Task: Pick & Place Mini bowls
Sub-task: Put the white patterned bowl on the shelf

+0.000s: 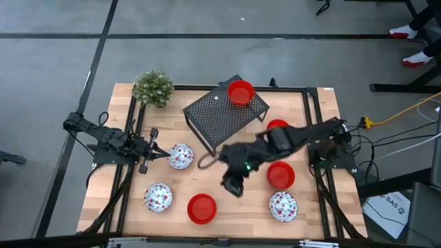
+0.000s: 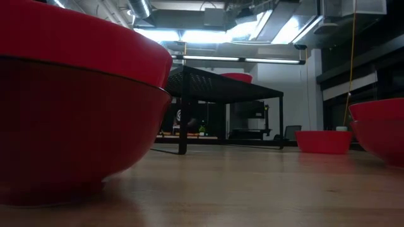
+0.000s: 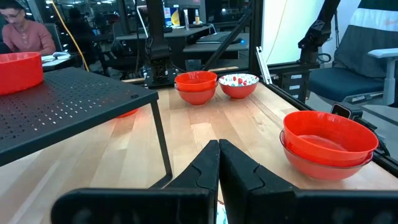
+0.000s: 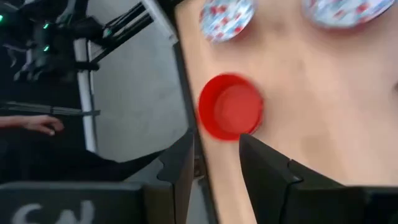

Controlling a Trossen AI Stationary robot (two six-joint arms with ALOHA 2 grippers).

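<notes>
The table (image 1: 227, 207) top is pale wood with a smooth, faintly satin finish and visible plank seams. The rack (image 1: 224, 117) at 12 o'clock is matt black perforated sheet metal on thin metal legs. The plain red mini bowls (image 3: 328, 144) have a glossy, smooth surface with light reflections. The speckled mini bowls (image 1: 158, 198) at 8 o'clock are glossy white with red flecks. Gripper fingers (image 3: 239, 177) are matt black plastic.

One bowl (image 1: 240, 92) on rack (image 1: 220, 117), others around.
</notes>
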